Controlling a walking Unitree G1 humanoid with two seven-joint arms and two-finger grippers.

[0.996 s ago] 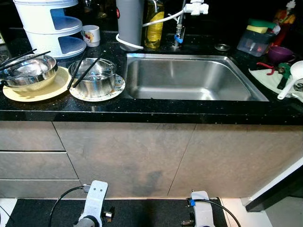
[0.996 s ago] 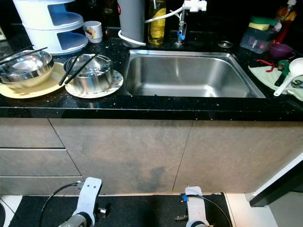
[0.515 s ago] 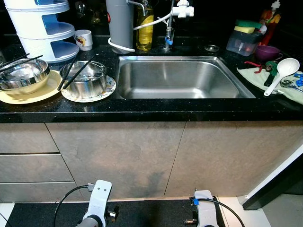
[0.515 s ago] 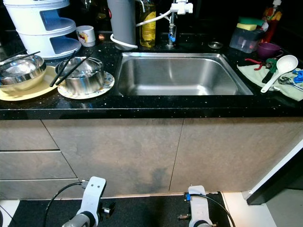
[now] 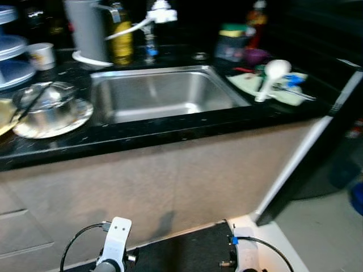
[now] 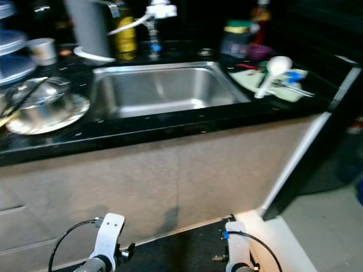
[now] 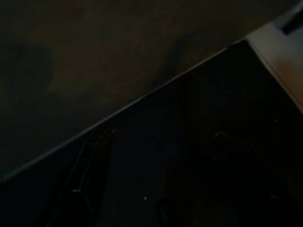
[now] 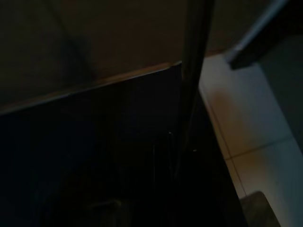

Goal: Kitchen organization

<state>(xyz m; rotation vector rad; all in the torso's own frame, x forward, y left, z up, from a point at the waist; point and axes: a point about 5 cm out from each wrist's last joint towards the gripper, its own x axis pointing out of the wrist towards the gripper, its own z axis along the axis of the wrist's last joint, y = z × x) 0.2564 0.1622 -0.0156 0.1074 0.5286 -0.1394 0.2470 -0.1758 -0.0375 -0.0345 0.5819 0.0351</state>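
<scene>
A steel sink (image 5: 164, 96) is set in a black counter (image 5: 142, 136). Left of it, a steel bowl (image 5: 48, 107) with black chopsticks (image 5: 31, 101) across it stands on a patterned plate (image 5: 68, 122). To the right of the sink, a white ladle (image 5: 269, 76) lies on a pale cloth (image 5: 286, 95) among small utensils. Both arms hang low in front of the cabinet: left wrist (image 5: 116, 243), right wrist (image 5: 245, 255). In the dark left wrist view, my left gripper (image 7: 156, 146) is open and holds nothing, above a black mat.
Along the back stand a grey jug (image 5: 88, 31), a yellow bottle (image 5: 121, 37), a white tap (image 5: 156, 14), a mug (image 5: 41, 55) and a tub with sponges (image 5: 232, 42). A dark tall panel (image 5: 323, 124) ends the counter on the right. A black mat (image 5: 187, 252) meets pale floor tiles (image 5: 317, 238).
The whole picture has slid left and gone blurry, so the camera has swung right. The counter's right end and the floor have come into view. Both arms still hang low.
</scene>
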